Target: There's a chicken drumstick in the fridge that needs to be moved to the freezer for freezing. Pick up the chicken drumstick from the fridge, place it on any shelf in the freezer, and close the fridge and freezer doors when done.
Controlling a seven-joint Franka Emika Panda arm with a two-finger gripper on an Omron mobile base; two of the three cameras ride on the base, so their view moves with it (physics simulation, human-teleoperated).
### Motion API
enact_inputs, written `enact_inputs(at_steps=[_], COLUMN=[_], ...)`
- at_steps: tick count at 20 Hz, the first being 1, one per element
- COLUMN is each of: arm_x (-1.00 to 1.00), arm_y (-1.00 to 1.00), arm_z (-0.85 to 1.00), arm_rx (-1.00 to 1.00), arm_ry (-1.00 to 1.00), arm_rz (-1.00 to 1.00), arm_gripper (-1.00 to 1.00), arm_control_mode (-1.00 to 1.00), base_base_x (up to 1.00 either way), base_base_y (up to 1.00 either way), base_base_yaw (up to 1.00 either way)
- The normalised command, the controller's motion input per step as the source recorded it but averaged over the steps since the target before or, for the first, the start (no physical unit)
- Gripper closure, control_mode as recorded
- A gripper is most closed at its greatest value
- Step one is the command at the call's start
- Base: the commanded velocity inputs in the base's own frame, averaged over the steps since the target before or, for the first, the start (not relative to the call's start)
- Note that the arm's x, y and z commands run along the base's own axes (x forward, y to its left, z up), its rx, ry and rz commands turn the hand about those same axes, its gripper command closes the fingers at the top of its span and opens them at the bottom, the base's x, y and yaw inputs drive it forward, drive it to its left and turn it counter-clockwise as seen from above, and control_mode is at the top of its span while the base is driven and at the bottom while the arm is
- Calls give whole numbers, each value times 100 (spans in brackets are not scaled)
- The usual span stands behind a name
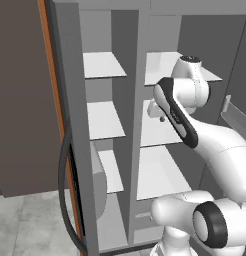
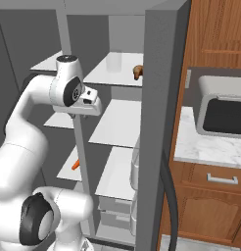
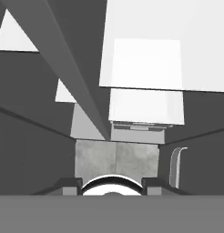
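Note:
The chicken drumstick, small and golden-brown, lies on the top broad shelf of the fridge, just right of a pale jar. My gripper hangs in front of the divider between freezer and fridge, lower than the drumstick and to its left, pointing down. In the hand view the gripper is open, its fingertips apart with nothing between them. The freezer's narrow shelves are bare but for a small orange item. The freezer door and the fridge door both stand open.
A small orange item lies on a lower freezer shelf. Grey drawers sit at the fridge's bottom. A bin juts from the fridge door. To the right, a grey appliance stands on a marble counter among wooden cabinets.

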Motion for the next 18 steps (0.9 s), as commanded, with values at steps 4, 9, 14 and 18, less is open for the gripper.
enact_inputs(at_steps=[4,9,14,18], arm_x=[-14,-37,-31,-22], arm_y=[0,0,-37,-37], arm_z=[0,-3,10,42], arm_rx=[0,0,0,0], arm_ry=[-2,0,-1,-11], arm_rz=[0,0,-3,-8], arm_gripper=[-100,-100,-100,-100], arm_control_mode=[-100,-100,-100,-100], base_base_x=[0,0,0,0], base_base_y=[0,0,0,0], base_base_yaw=[0,0,0,0])
